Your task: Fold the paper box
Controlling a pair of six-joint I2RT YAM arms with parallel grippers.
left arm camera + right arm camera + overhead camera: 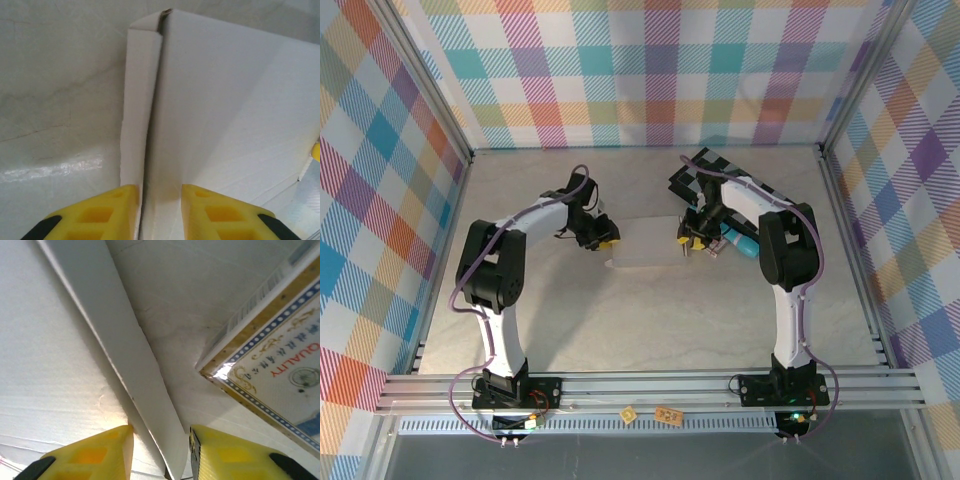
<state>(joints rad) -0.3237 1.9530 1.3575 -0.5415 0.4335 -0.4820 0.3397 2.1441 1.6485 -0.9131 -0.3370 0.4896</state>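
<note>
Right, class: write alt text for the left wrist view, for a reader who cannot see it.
The left gripper straddles a raised side flap of the white paper box, one yellow finger each side. Pale table lies beside it.

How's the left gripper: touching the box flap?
Cannot tell. Left wrist view: the flap runs between the left gripper's fingers, close to one; no plain contact or gap.

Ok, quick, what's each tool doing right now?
Left tool: open, straddling a flap of the paper box, not clamped.
Right tool: open, straddling another box flap.
</note>
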